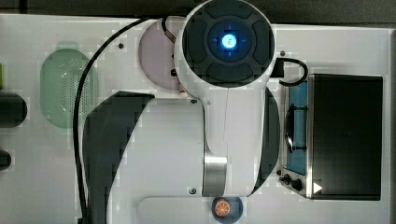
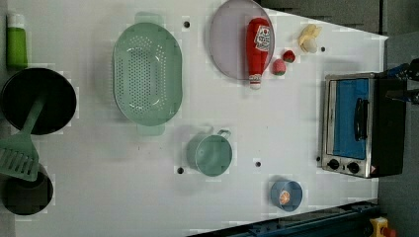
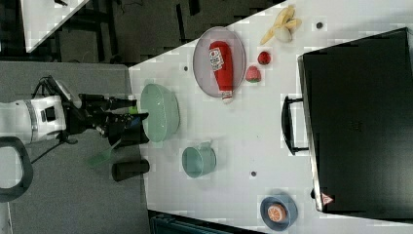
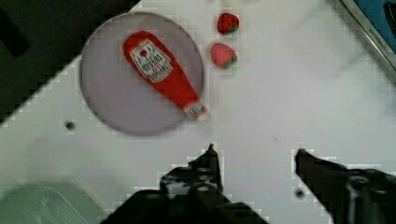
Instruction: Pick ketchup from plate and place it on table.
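A red ketchup bottle [image 2: 258, 47] [image 3: 221, 63] [image 4: 161, 70] lies on its side on the pale lilac plate [image 2: 227, 39] [image 3: 204, 61] [image 4: 112, 98] [image 1: 156, 56]. Its white cap reaches past the plate's rim onto the white table [image 2: 276, 123] [image 4: 289, 93]. My gripper [image 4: 256, 156] [image 3: 139, 110] hangs high above the table, open, with nothing between its dark fingers [image 4: 210, 161]. It is well apart from the bottle. In the top view my arm covers much of the plate.
Two strawberries [image 2: 279, 66] and a banana [image 2: 309, 38] lie beside the plate. A pale-green basket [image 2: 147, 74], a teal mug [image 2: 210, 154], a blue bowl with an orange slice [image 2: 285, 195] and a toaster oven [image 2: 358, 123] stand on the table. A dark pan [image 2: 37, 101] sits at the left view's left.
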Robot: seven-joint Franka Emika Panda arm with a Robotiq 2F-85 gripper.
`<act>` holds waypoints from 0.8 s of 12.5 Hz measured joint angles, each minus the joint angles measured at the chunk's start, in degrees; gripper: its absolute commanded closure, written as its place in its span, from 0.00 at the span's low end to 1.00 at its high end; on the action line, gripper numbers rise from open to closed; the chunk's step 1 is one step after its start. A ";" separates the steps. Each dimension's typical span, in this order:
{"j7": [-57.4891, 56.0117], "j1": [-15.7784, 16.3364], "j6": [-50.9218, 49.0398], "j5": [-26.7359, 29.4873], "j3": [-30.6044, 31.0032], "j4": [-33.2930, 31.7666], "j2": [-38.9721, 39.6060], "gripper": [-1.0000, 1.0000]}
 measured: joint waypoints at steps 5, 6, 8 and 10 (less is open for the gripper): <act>0.00 -3.94 -7.95 0.13 2.23 -4.31 -7.61 0.00; 0.00 -3.98 -7.38 0.26 2.36 -3.58 -7.54 0.00; -0.72 -4.11 -5.65 0.05 3.13 -2.63 -5.69 0.00; -1.37 -4.18 -0.44 0.00 3.92 -2.63 -1.31 0.00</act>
